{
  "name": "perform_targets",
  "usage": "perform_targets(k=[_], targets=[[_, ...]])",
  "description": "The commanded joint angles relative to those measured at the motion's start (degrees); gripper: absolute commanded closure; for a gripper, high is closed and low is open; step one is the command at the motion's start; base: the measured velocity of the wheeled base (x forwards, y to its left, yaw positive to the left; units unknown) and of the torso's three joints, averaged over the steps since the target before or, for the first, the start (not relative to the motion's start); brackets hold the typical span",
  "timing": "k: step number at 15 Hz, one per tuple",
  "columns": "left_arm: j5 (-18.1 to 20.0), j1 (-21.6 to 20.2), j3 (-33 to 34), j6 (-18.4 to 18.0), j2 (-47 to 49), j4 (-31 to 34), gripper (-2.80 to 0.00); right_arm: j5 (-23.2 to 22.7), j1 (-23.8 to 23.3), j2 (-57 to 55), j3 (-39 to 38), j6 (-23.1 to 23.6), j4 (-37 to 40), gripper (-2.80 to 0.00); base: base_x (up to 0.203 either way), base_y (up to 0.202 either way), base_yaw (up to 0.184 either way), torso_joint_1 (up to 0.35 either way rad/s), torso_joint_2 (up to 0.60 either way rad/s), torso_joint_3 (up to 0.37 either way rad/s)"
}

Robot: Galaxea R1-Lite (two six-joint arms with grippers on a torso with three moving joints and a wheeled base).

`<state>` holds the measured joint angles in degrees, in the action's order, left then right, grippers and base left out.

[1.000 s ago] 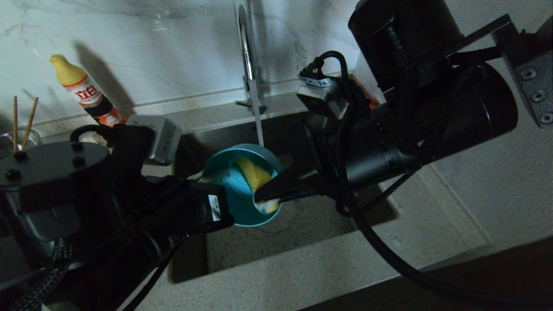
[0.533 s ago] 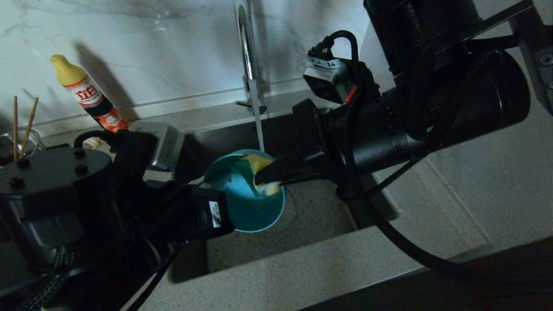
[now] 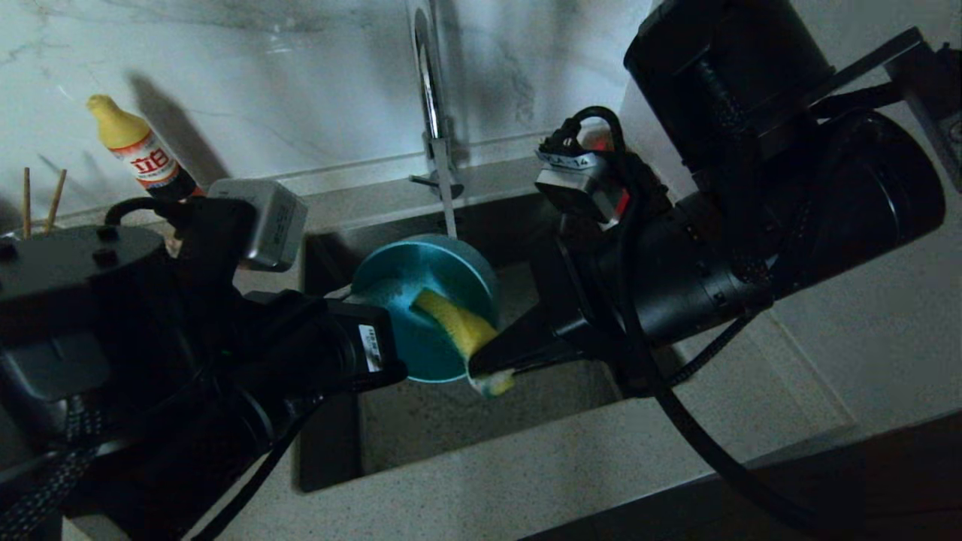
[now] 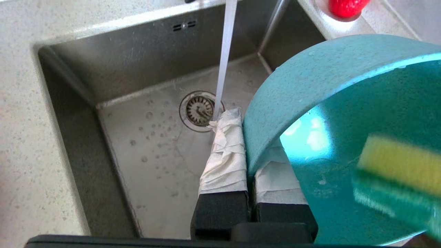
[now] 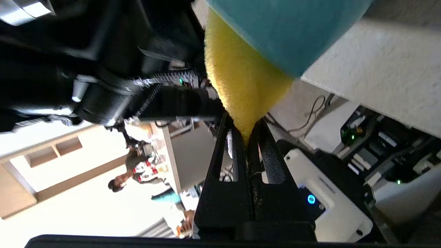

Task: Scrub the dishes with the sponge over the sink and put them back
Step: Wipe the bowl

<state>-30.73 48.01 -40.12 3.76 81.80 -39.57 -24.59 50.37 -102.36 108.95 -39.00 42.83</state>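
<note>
A deep square stainless-steel sink [image 4: 144, 144] lies open below. Over it, the left end effector [image 4: 249, 162] is clamped on the rim of a tilted round teal-blue bowl [image 3: 425, 304]. From the right, the right end effector [image 3: 488, 370] pinches a rectangular yellow sponge [image 3: 458, 327], whose long axis slants up across the bowl's inner face, touching it.
</note>
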Motion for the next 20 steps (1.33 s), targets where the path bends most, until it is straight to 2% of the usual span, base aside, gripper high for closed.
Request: perform_targets(k=[1, 4, 8, 12, 14, 17, 20], targets=[[-0.3, 0.0, -0.7, -0.1, 0.0, -0.2, 0.00, -0.2, 1.7, -1.0, -0.8, -0.3, 0.3, 0.00, 0.000, 0.000, 0.000, 0.000, 0.00, 0.000], [-0.2, 0.0, -0.6, 0.0, 0.2, -0.2, 0.00, -0.2, 3.8, -3.1, 0.0, -0.3, -0.4, 0.00, 0.000, 0.000, 0.000, 0.000, 0.00, 0.000], [-0.2, 0.0, -0.7, 0.1, 0.3, -0.3, 0.00, -0.2, 3.9, -4.9, 1.6, -0.4, -3.7, 0.00, 0.000, 0.000, 0.000, 0.000, 0.00, 0.000], [-0.2, 0.0, -0.7, 0.1, 0.5, -0.3, 0.00, 0.0, 3.8, -4.4, 1.5, -0.4, -3.8, 0.00, 0.000, 0.000, 0.000, 0.000, 0.00, 0.000], [-0.2, 0.0, -0.7, 0.1, 0.3, -0.3, 0.00, 0.1, 2.7, -3.7, 1.5, -0.4, -3.5, 0.00, 0.000, 0.000, 0.000, 0.000, 0.00, 0.000], [-0.2, 0.0, -0.6, 0.3, 0.3, -0.3, 0.00, 0.2, -1.6, -1.7, 1.3, -0.2, -3.4, 0.00, 0.000, 0.000, 0.000, 0.000, 0.00, 0.000], [-0.2, -0.1, -0.6, 0.2, 0.3, -0.3, 0.00, 0.2, -2.5, 0.2, 1.3, -0.2, -2.7, 0.00, 0.000, 0.000, 0.000, 0.000, 0.00, 0.000]])
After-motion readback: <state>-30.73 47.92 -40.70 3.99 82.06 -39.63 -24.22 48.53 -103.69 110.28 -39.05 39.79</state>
